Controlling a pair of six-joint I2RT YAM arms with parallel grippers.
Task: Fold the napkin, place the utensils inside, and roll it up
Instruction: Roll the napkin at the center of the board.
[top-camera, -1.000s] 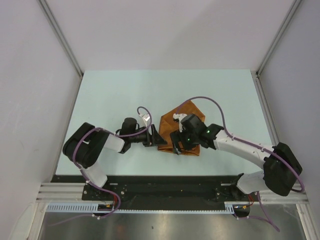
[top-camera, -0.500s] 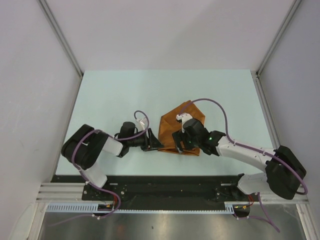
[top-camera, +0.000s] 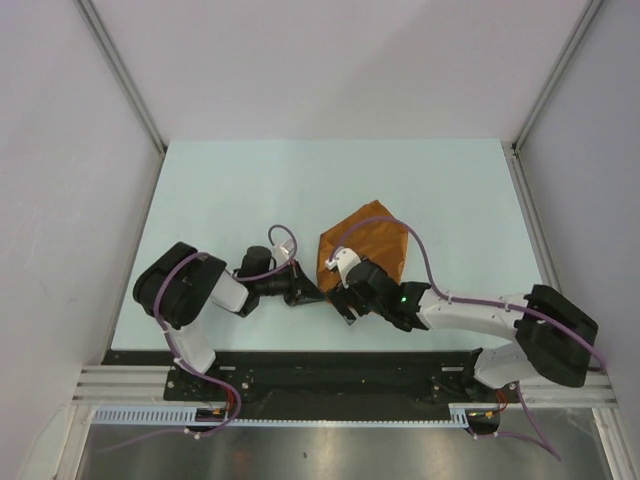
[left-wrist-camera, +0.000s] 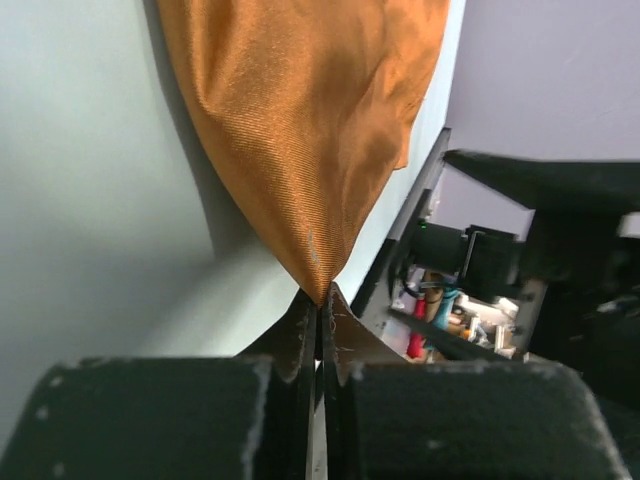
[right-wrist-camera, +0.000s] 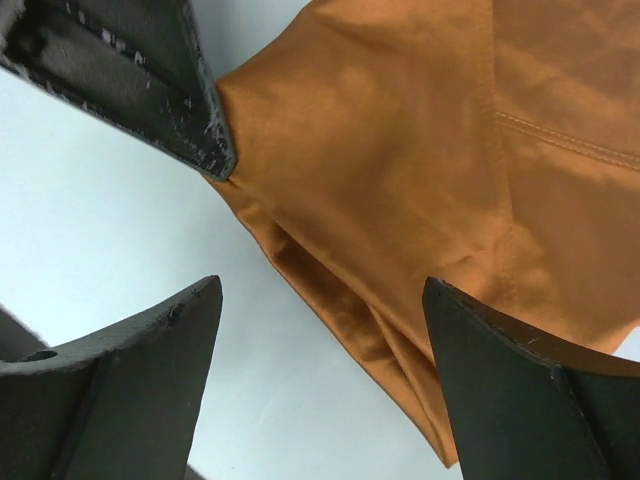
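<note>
The rust-orange napkin (top-camera: 368, 240) lies folded on the pale table, right of centre. My left gripper (top-camera: 312, 292) reaches in from the left and is shut on the napkin's near-left corner (left-wrist-camera: 322, 292), so the cloth (left-wrist-camera: 300, 120) rises taut from the jaws. My right gripper (top-camera: 343, 298) hangs open just to the right of it, over the napkin's near edge (right-wrist-camera: 400, 180). Its two fingers straddle the folded edge without touching it, and the left gripper's fingers (right-wrist-camera: 150, 70) show at the top left. The utensils are hidden or out of view.
The pale green table (top-camera: 230, 200) is bounded by grey walls on both sides and a black rail (top-camera: 320, 370) at its near edge. The two grippers stand very close together at the napkin's near-left corner.
My left gripper has shut on the napkin's corner. My right gripper has come down a little over the napkin's near edge and stays open.
</note>
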